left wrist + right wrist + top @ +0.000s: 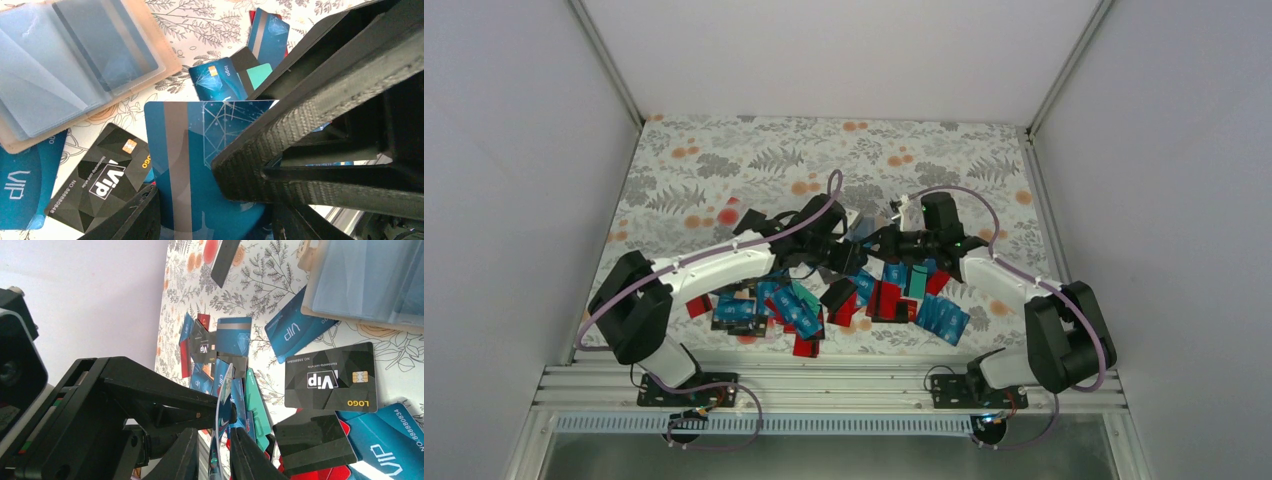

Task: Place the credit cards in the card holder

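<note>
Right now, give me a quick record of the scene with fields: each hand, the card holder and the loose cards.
right hand: closing on a blue card's faces, not yet shut, above the table
left hand: straddles the same card; grip unclear
card holder: lying open, clear sleeves facing up
loose cards: many scattered between the arms; blue, red, black, teal
black VIP card: flat, near the holder
task state: held card not yet in the holder
</note>
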Robot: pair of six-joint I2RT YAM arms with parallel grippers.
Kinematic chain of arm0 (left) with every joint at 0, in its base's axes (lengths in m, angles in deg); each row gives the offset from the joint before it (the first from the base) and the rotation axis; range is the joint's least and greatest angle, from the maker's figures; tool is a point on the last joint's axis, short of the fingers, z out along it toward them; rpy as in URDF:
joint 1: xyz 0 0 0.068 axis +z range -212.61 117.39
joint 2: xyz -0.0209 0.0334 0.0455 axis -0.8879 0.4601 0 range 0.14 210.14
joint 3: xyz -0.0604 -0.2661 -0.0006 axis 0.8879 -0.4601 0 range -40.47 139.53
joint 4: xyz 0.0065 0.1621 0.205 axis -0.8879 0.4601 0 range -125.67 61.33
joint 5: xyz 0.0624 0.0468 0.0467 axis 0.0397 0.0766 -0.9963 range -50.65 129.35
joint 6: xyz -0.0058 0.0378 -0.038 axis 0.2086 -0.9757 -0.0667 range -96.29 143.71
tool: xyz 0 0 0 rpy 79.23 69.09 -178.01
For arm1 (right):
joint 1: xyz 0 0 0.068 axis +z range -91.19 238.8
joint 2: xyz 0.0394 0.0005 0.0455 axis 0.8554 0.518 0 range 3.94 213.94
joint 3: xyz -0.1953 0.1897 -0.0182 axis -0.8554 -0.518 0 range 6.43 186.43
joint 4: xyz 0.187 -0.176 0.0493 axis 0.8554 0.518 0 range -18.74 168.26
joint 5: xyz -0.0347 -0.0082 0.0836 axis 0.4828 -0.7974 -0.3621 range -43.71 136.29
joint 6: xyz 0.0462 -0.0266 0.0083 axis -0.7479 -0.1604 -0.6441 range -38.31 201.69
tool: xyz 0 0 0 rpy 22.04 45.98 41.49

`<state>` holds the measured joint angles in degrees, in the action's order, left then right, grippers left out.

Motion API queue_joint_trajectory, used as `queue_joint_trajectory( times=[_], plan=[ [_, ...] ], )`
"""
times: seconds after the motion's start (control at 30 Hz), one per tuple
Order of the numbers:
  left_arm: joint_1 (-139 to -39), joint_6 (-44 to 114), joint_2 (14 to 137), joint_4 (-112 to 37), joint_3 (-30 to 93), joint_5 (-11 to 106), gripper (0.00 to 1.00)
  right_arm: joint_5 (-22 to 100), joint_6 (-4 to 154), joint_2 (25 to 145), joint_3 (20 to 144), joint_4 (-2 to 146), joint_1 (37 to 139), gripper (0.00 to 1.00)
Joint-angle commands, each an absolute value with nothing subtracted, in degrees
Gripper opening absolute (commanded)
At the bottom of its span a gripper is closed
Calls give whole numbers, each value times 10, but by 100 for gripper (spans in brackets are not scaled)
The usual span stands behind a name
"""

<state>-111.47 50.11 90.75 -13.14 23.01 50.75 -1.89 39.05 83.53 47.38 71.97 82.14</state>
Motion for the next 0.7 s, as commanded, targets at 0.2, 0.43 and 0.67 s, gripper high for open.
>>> queue_joint_trajectory(
  times=[0.2,0.43,0.67],
  plan=[
    [-1107,529,897,-158,224,507,45,-21,383,831,484,711,822,11],
    [-1102,544,902,-164,225,502,45,-21,386,829,483,710,822,4],
    [-1082,536,885,-138,220,493,80,-16,420,838,504,704,817,4]
  ],
)
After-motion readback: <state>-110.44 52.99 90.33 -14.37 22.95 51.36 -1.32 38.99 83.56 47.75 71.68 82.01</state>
